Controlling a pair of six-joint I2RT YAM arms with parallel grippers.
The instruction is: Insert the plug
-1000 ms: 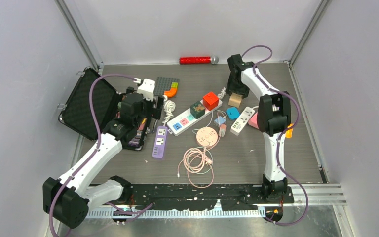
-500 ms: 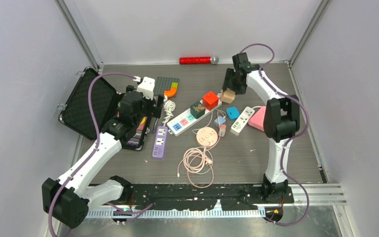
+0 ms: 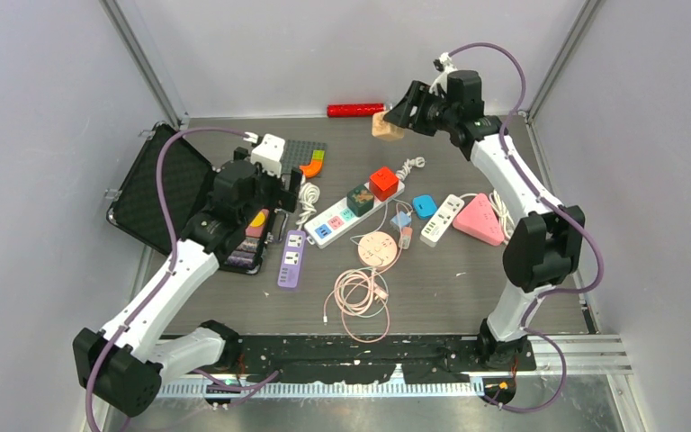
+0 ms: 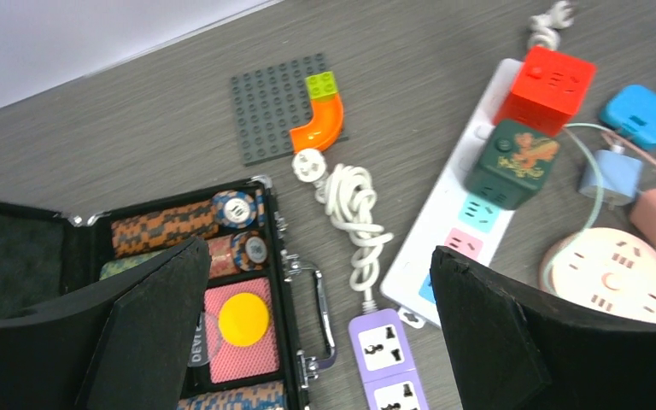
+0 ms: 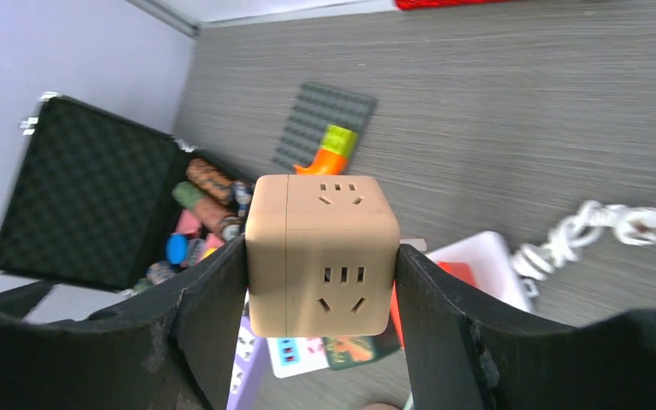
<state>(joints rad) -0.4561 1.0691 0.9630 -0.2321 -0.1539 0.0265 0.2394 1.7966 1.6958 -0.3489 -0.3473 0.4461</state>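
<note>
At the near edge of the desk (image 3: 432, 297), a pink cable (image 3: 357, 297) lies coiled in loose loops, reaching up to the round pink socket hub (image 3: 377, 248) just beyond it. To the left, a purple power strip (image 3: 291, 259) lies beside an open black case (image 3: 157, 193) packed with patterned cylinders and small blocks. The left gripper (image 4: 320, 337) hangs above the handle side of the case, its jaws spread wide with nothing between them. A bundled white cord (image 4: 354, 218) lies between the case and a long white power strip (image 3: 337, 219), which runs diagonally across the middle of the desk. A dark green cube (image 3: 360, 199) and a red cube (image 3: 383, 183) are seated side by side on the white strip. Off to the right lie a small blue block (image 3: 425, 205), a short white strip (image 3: 441, 219) and a pink triangular socket (image 3: 480, 220). Farther back on the left, a grey studded baseplate (image 3: 306, 153) carries an orange curved piece (image 4: 320, 137). At the far side, the right gripper (image 3: 396, 119) is raised well above the desk, its jaws clamped on two opposite sides of the tan cube plug (image 5: 321, 254), with socket holes showing on two of the cube's faces. A red cylinder (image 3: 355, 110) lies along the back wall.
</note>
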